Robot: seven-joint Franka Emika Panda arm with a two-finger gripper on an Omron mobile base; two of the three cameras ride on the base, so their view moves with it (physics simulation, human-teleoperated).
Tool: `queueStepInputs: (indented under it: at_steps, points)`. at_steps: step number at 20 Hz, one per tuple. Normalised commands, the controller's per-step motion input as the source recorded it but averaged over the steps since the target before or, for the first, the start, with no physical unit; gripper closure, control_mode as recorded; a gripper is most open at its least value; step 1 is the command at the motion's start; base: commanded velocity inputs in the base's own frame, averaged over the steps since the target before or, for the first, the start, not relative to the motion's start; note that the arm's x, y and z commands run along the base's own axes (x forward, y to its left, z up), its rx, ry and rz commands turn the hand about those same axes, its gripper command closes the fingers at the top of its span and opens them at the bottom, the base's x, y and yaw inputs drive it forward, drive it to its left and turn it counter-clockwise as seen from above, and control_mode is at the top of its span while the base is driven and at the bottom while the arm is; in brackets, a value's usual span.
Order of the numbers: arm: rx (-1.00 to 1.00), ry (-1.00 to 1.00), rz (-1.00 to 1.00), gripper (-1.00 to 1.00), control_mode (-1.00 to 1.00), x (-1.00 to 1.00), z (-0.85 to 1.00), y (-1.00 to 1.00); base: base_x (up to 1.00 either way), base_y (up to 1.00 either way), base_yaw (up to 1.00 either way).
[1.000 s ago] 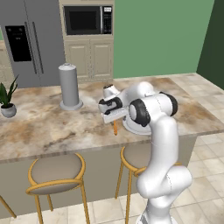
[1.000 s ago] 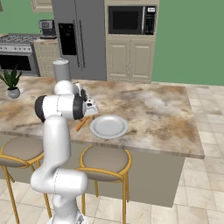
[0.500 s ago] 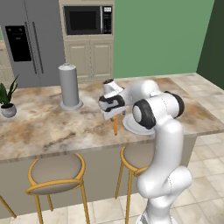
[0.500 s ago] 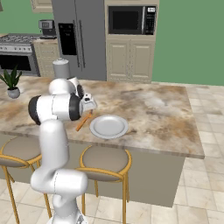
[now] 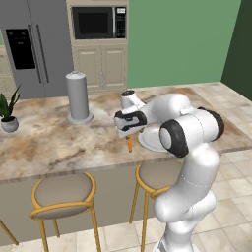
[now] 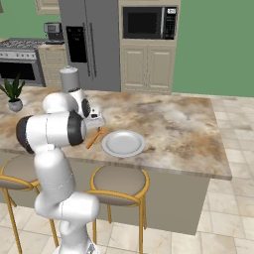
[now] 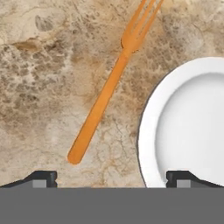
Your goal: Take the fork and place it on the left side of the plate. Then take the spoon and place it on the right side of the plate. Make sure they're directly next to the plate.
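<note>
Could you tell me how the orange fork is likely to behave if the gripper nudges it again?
The fork looks thin and one-piece, so probably stiff and light. Lying flat on the smooth marbled counter, it would likely slide or pivot rather than roll. Its low profile may make pinching awkward.

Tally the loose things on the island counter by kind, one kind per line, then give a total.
Fork: 1, orange, lying flat beside the plate
Plate: 1, grey-white
Grey canister: 1, upright
Potted plant: 1
Total: 4
</note>
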Motion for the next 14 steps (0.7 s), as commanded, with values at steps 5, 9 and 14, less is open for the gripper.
queueStepInputs:
  at_steps: [5,9,14]
  points:
    - [0.2,-0.12,-0.01,-1.0,-1.0,-0.81,0.01,0.0,0.0,0.0,0.0]
    - [0.18,-0.03,-0.09,-1.0,-1.0,-0.72,0.14,0.0,0.0,0.0,0.0]
    - [0.05,0.0,-0.17,-1.0,-1.0,-0.61,0.31,-0.07,0.0,0.0,0.0]
